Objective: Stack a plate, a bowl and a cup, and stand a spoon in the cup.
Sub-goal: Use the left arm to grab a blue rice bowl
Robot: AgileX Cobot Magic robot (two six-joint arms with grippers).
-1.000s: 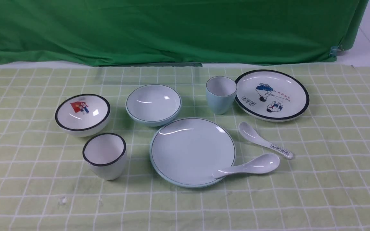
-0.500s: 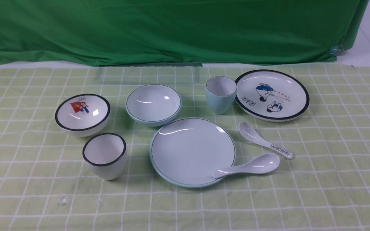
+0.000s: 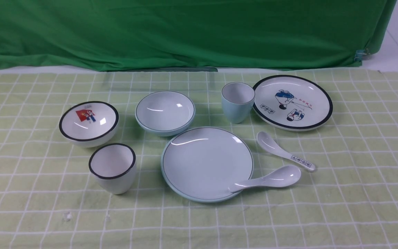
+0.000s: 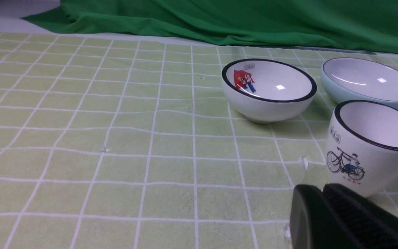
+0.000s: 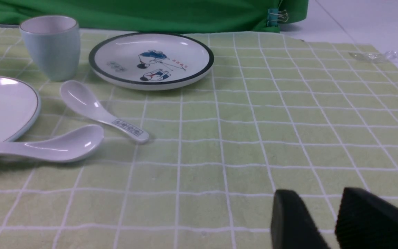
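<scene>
jaws on your left gripper (image 4: 321, 195) are pressed together, pinching nothing, low over the checked tablecloth (image 3: 358, 180) at the near left. just beyond its tips stands the black-rimmed white cup (image 4: 365, 152), a bicycle picture on its side. jaws on your right gripper (image 5: 318, 195) stand spread, cloth showing through the gap, at the near right and well apart from every dish.

you find the pale blue plate (image 3: 207, 164) flat on the cloth near the middle. the pale blue bowl (image 3: 164, 112) sits upright just beyond its far left edge, no cloth showing between them. the pale blue cup (image 3: 237, 102) stands upright beyond the plate's far right edge, just beside the cartoon plate (image 3: 293, 102) on its right. the plain white spoon (image 3: 268, 180) lies hollow up, its handle tip resting on the blue plate's near right rim and its scoop on the cloth to the right. the printed spoon (image 3: 283, 150) lies just beyond it, scoop toward the blue cup, touching neither. the black-rimmed white bowl (image 3: 88, 122) with a red picture sits left of the blue bowl. nothing is stacked yet. a green backdrop (image 3: 185, 31) hangs along the far edge.
</scene>
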